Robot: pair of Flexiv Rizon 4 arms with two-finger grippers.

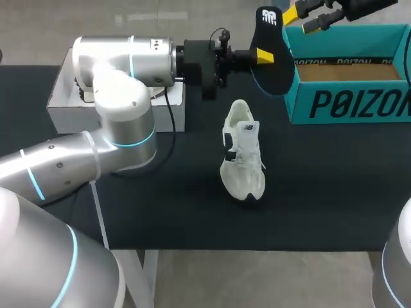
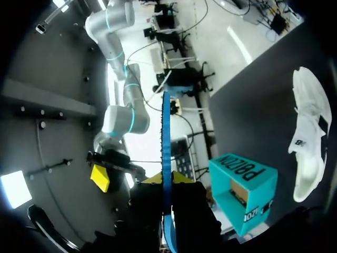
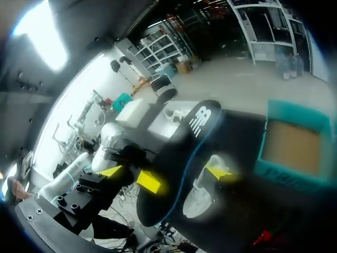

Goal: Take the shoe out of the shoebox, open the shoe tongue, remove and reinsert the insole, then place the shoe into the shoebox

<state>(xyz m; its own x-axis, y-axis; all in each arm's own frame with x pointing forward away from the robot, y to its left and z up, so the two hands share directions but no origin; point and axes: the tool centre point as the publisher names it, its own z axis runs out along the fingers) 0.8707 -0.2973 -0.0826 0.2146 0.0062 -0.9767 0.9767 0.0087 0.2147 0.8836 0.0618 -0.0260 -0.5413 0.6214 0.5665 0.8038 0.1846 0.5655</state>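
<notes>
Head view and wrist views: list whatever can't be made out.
Shoebox: cut off by the head view's right edge.
Shoe interior: too small in head view.
Left claw: far finger hidden behind the insole in head view.
Right claw: cut by head view's top edge, blurred in right wrist view.
White box: partly behind left arm.

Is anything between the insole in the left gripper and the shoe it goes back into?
Nothing visible. The left gripper holds the insole in the air beside the shoebox; the shoe lies on the table below, only open space between. The right gripper sits by the shoebox, off that path.
</notes>
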